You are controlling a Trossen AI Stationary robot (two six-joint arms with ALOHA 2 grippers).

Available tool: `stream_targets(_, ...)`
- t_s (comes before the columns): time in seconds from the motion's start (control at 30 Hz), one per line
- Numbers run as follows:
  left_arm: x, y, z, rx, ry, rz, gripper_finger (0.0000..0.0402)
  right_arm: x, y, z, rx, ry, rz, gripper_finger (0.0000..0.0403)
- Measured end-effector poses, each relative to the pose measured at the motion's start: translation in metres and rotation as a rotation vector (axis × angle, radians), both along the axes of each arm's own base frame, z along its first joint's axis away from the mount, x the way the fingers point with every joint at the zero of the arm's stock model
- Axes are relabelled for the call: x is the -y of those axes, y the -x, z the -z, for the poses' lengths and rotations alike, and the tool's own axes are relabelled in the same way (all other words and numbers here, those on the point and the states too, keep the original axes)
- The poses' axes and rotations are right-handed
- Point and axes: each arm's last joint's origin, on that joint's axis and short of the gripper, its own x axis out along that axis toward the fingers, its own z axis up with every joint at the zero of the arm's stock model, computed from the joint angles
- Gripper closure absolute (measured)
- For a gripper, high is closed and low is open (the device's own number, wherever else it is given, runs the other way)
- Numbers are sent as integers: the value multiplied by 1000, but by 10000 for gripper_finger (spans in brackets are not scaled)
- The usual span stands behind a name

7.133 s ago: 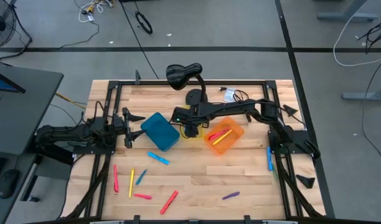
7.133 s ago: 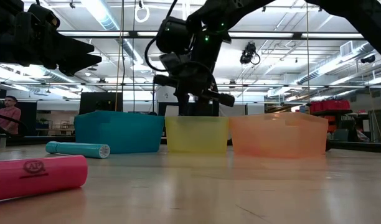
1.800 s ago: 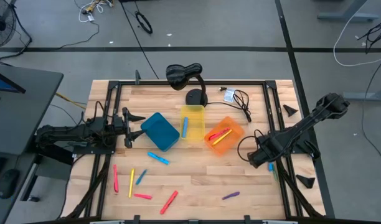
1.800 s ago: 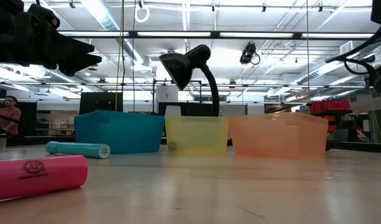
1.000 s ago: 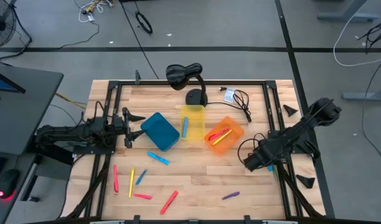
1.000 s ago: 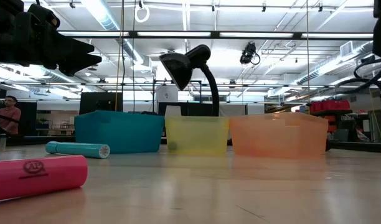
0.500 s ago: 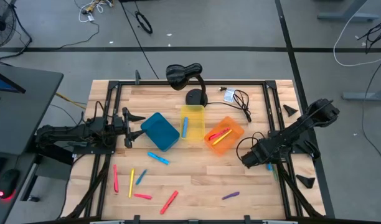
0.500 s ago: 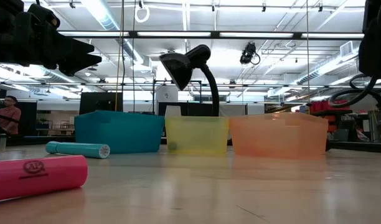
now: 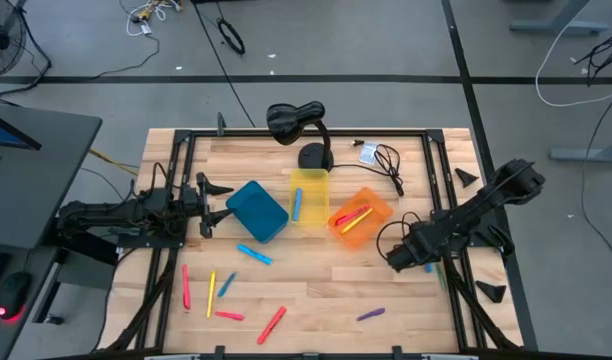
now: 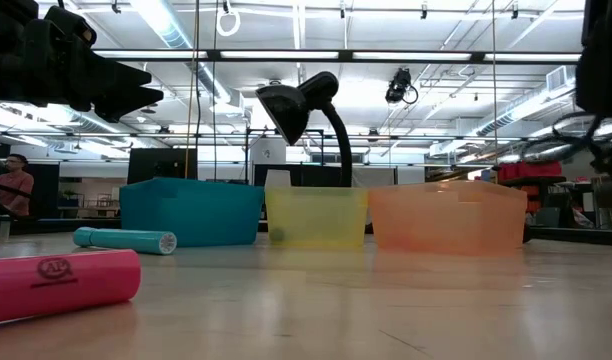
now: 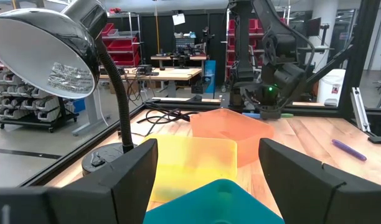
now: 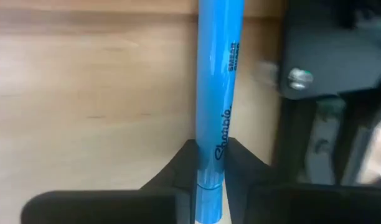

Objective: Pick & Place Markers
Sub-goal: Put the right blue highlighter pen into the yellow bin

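Pale wooden planks of the table [image 9: 306,300] carry three plastic bins in a row: a teal bin [image 9: 257,211], a translucent yellow bin [image 9: 308,196] and an orange bin [image 9: 360,218], with a black gooseneck desk lamp [image 9: 297,122] behind them. At the table's right edge, the right gripper [image 12: 212,167] is down at the surface, its fingers pinching a light-blue marker [image 12: 219,93] lying beside the black frame rail. The left gripper [image 9: 208,205], jaws spread wide, rests extended beside the teal bin. Loose pink, yellow, blue and purple markers [image 9: 229,296] lie scattered across the near planks.
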Motion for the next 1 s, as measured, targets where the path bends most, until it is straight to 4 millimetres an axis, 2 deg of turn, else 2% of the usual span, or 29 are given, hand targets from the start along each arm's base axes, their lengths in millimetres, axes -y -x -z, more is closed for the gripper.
stream_targets(0.47, 0, 0, 0, 1, 0, 0, 115, -12, -22, -47, 29, -60, -166, 355)
stream_targets(0.7, 0, 0, 0, 0, 0, 0, 115, -17, -32, -70, 98, -91, -205, 355)
stream_targets(1.0, 0, 0, 0, 0, 0, 0, 115, -20, -31, -87, 198, -71, -246, 355)
